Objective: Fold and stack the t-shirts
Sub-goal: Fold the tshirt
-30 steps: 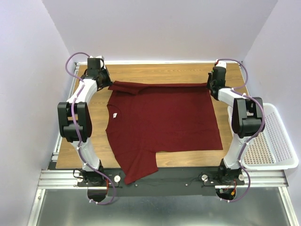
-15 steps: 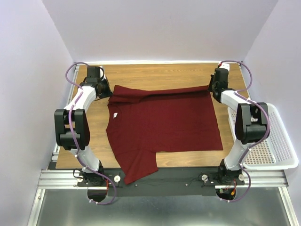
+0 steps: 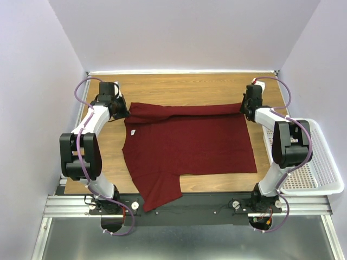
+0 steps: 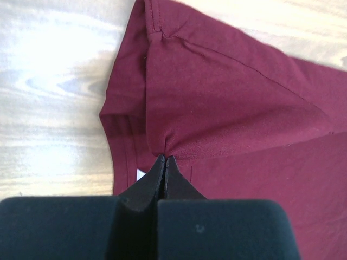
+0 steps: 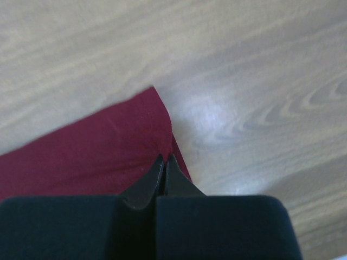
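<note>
- The left gripper (image 4: 164, 161) has its jaws pressed together on a pinch of maroon cloth at the shoulder end of the t-shirt (image 3: 190, 141), close to the far-left corner of the table (image 3: 179, 84)
- The right gripper (image 5: 164, 160) is likewise clamped, on the pointed hem corner of the same shirt, near the far-right corner
- Between the two pinches the far border of the shirt runs as a narrow, doubled band, roughly parallel to the far edge
- The rest of the shirt lies flat across the middle of the table, with the neck label (image 3: 132, 132) towards the left edge and the hem towards the right edge
- The near sleeve (image 3: 158, 194) spills over the near edge
- The step in hand looks like a lengthwise fold, bringing the far border over towards the near edge
- To do it well, both arms should travel at one pace, so the band stays straight and lightly taut with no sag in the middle
- A low lift would probably suit, just enough to clear the flat layer without dragging it
- The carried border is best laid down parallel to the near edge, and let go only once it rests flat
- The white mesh basket (image 3: 320, 162) stands beyond the right edge, apart from this move
</note>
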### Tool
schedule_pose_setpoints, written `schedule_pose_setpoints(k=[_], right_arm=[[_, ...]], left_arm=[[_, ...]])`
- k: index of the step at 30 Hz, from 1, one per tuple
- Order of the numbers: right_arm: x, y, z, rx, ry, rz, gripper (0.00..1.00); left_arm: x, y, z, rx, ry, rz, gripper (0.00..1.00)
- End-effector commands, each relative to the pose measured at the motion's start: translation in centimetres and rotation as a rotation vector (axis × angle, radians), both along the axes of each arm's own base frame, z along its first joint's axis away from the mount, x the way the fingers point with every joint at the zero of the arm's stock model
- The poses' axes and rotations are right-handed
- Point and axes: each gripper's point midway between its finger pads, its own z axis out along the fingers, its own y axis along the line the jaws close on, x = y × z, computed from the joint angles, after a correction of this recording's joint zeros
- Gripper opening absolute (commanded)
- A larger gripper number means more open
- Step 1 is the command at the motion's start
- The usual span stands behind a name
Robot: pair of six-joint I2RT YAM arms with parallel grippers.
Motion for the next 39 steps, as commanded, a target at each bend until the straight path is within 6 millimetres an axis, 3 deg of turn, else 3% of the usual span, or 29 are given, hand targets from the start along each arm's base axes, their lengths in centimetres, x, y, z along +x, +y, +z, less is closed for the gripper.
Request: schedule_pose_setpoints(k=[1, 7, 24, 29, 37, 39], right_arm=[[-2.2, -1.6, -0.7, -0.009, 0.052, -0.079, 0.01], [-3.7, -1.6, -1.7, 0.011, 0.093, -0.108, 0.01], [-4.8, -2.5, -1.9, -0.012, 0.141, -0.179, 0.01], [-5.1, -2.8, -2.6, -0.023, 0.171, -0.186, 0.01], [-5.3, -2.7, -4.6, -0.024, 0.231, -0.188, 0.04], [-5.2, -2.5, -4.8, -0.022, 0.239, -0.181, 0.07]], left_arm=[[-1.2, -0.1, 0.2, -0.007, 0.002, -0.012, 0.0], [-2.0, -0.5, -0.2, -0.025, 0.012, -0.024, 0.0], [-3.3, -1.2, 0.8, -0.056, 0.002, -0.048, 0.0], [-4.7, -1.4, -0.2, -0.07, 0.028, -0.046, 0.0], [-6.6, -2.6, -1.2, -0.13, 0.048, -0.037, 0.0], [-7.0, -4.0, -1.2, -0.139, 0.05, -0.071, 0.0]])
